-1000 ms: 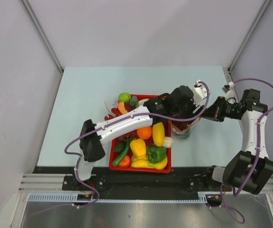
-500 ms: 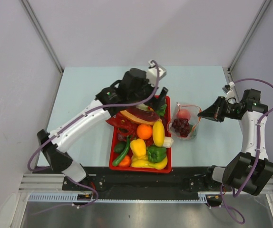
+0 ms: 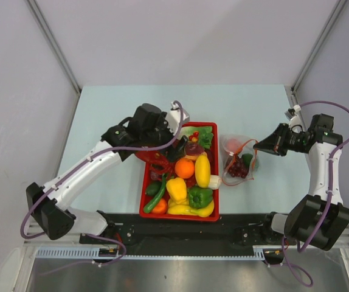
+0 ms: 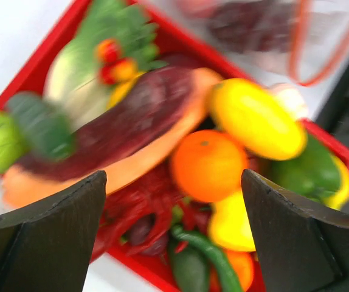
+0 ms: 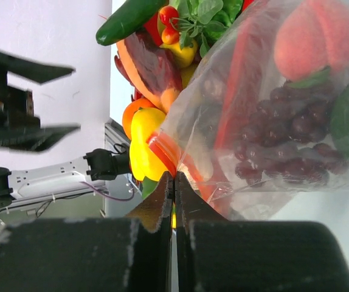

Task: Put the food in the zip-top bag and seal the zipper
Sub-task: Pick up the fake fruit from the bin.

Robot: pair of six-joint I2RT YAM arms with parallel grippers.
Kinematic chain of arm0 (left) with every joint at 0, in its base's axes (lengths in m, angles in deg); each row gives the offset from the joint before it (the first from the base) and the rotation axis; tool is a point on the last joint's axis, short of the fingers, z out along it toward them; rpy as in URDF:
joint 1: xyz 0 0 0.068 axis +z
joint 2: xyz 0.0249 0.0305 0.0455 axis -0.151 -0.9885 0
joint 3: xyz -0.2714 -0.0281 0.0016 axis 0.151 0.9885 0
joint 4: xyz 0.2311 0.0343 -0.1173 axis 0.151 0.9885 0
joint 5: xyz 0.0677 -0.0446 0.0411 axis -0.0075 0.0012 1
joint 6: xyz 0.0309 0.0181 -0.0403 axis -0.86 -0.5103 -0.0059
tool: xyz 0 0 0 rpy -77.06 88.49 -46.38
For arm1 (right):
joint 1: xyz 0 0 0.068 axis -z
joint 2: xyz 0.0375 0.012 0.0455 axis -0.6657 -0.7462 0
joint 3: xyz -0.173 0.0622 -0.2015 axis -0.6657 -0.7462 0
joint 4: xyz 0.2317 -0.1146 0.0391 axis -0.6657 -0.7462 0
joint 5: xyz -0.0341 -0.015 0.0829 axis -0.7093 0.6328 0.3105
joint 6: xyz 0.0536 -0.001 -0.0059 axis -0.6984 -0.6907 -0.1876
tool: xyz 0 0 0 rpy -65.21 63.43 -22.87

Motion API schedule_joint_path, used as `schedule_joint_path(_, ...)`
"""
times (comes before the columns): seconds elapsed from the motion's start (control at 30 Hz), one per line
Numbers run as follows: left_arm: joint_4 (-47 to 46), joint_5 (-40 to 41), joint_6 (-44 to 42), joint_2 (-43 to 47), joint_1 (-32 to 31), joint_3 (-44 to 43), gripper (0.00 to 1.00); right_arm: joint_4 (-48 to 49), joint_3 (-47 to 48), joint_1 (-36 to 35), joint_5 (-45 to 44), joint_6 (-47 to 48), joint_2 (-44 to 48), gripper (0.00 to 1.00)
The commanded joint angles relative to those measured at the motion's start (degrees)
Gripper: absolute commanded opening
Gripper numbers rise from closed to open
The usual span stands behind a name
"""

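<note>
Pinches the zip-top bag (image 3: 238, 159) at its right edge with the right gripper (image 3: 263, 146), fingers pressed flat together on the plastic by the zipper (image 5: 232, 85). Rests that bag on the surface (image 3: 114, 109) just right of the red tray (image 3: 177, 216), mouth unsealed.

Shows inside the bag a pink peach (image 3: 232, 145), a purple grape bunch (image 3: 238, 167) and a dark green piece (image 3: 248, 159), all crowded together.

Hangs the left gripper (image 3: 182, 148) over the back half of the tray, fingers spread wide with nothing between them, apart from the bag. Looks down between those fingers at an orange (image 4: 208, 164), with a yellow lemon (image 4: 256, 118) touching it on one side and a red lobster (image 4: 144, 213) beside it.

Carries in the tray also a yellow pepper (image 3: 176, 190), a green pepper (image 3: 200, 196), a cucumber (image 3: 156, 194) and a leafy green piece (image 3: 202, 137), packed against one another.
</note>
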Motion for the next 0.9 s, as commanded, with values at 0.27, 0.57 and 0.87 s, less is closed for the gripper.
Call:
schedule_joint_path(0.27,-9.8,-0.9,11.8,-7.8,-11.8,-1.2,0.95,2.1,0.0,-0.7,-0.1,-2.6,2.7,0.00)
schedule_joint_path(0.57,-9.0,3.0,16.8,-13.2,-13.0,-2.5,0.96,2.1,0.1,-1.3,-0.3,-2.2,2.7,0.00)
schedule_joint_path(0.87,-8.4,-2.0,20.6,-17.7,-13.1,-3.4,0.96,2.1,0.0,-1.3,-0.4,-1.9,2.3,0.00)
